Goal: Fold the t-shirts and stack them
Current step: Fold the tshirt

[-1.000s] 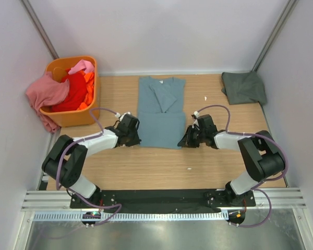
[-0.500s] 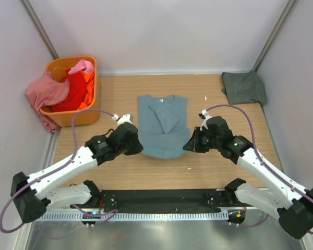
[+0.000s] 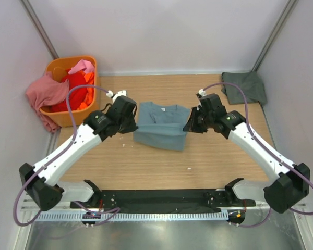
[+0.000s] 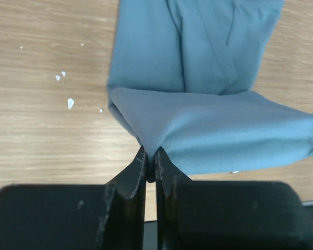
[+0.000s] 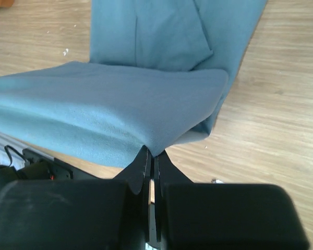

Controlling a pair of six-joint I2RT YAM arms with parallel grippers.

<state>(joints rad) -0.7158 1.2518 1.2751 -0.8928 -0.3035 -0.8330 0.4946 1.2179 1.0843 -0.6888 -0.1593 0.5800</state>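
A dusty blue-teal t-shirt [image 3: 160,125] lies mid-table, its near half lifted and folded back over the far half. My left gripper [image 3: 131,117] is shut on the shirt's left hem corner [image 4: 148,143]. My right gripper [image 3: 190,124] is shut on the right hem corner [image 5: 159,146]. Both hold the cloth above the table, so the raised layer [image 5: 94,104] sags between them. A dark grey-green t-shirt [image 3: 243,87] sits folded at the far right corner. Pink [image 3: 46,94], red [image 3: 73,94] and orange [image 3: 88,83] t-shirts fill the basket.
The orange plastic basket [image 3: 68,119] stands at the far left, with the pink shirt hanging over its left rim. Small white specks [image 4: 68,101] dot the wooden table [image 3: 146,166]. White walls close in on three sides.
Both arms have carried the blue-teal shirt's near hem up and away toward the far side, folding the shirt roughly in half. The grips stay closed on the corners.
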